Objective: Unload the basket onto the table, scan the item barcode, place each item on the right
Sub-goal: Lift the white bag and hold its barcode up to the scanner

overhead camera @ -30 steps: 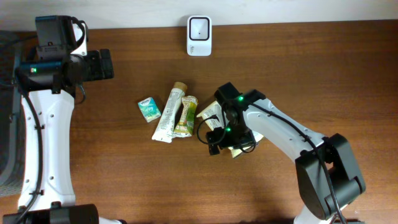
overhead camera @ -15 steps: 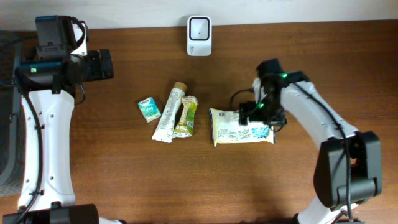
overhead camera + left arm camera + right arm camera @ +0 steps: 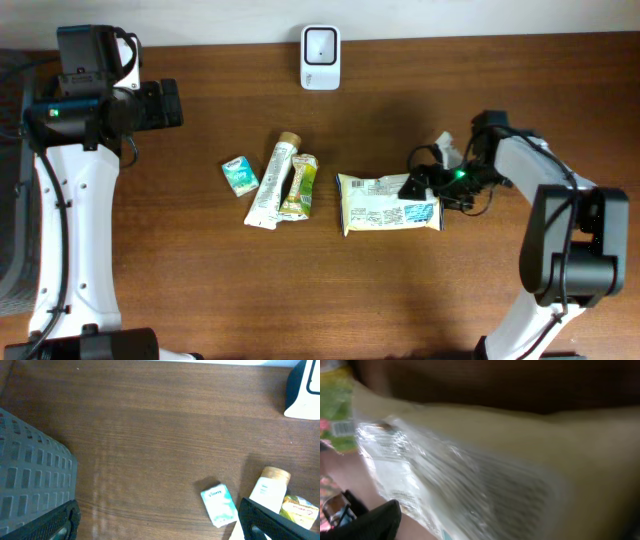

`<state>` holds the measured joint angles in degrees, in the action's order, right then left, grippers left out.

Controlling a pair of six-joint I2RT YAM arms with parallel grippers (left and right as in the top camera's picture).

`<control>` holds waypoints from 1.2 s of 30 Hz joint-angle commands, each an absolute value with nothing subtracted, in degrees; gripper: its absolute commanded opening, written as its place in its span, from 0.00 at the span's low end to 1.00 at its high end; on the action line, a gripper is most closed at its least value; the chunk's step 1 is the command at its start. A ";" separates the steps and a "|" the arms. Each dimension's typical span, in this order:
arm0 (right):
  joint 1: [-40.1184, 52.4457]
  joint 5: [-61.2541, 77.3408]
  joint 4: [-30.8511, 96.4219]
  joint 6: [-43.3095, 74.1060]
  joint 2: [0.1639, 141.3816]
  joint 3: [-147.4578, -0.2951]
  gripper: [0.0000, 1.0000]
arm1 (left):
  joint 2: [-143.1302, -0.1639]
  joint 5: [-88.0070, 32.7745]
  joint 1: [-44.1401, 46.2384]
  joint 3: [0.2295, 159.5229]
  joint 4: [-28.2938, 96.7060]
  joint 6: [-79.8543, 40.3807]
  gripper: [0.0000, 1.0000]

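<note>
My right hand [image 3: 418, 186]: open at cream plastic snack packet [image 3: 385, 205].
Left hand [image 3: 172, 103]: open.
Scan: not yet done, I judge.

White-shelled arms [image 3: 75, 230] — black joints [image 3: 565, 265], green lights [image 3: 57, 110], dark cables [image 3: 422, 158].

The table [image 3: 200, 290] is dark wood with visible grain and a dull sheen. The snack packet [image 3: 385, 205] is crinkled, glossy plastic film; the scanner [image 3: 320, 44] at the table's far edge looks smooth white plastic.
</note>
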<state>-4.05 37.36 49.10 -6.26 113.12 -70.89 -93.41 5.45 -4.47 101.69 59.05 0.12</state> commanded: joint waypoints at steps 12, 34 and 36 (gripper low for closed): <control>2.98 41.45 44.77 -4.62 119.61 -70.46 0.04 | -92.47 5.85 -4.51 101.89 59.09 -0.45 0.99; -12.82 72.86 61.08 -21.67 87.18 -74.24 0.04 | -92.47 5.87 -4.54 101.89 59.18 -0.43 0.99; -12.82 72.82 61.10 -21.87 87.18 -74.24 0.04 | -92.44 5.85 -4.56 101.89 59.22 -0.45 0.99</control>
<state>-12.75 69.76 61.12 -21.61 88.55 -73.30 -93.41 5.43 -4.47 101.69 59.13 0.12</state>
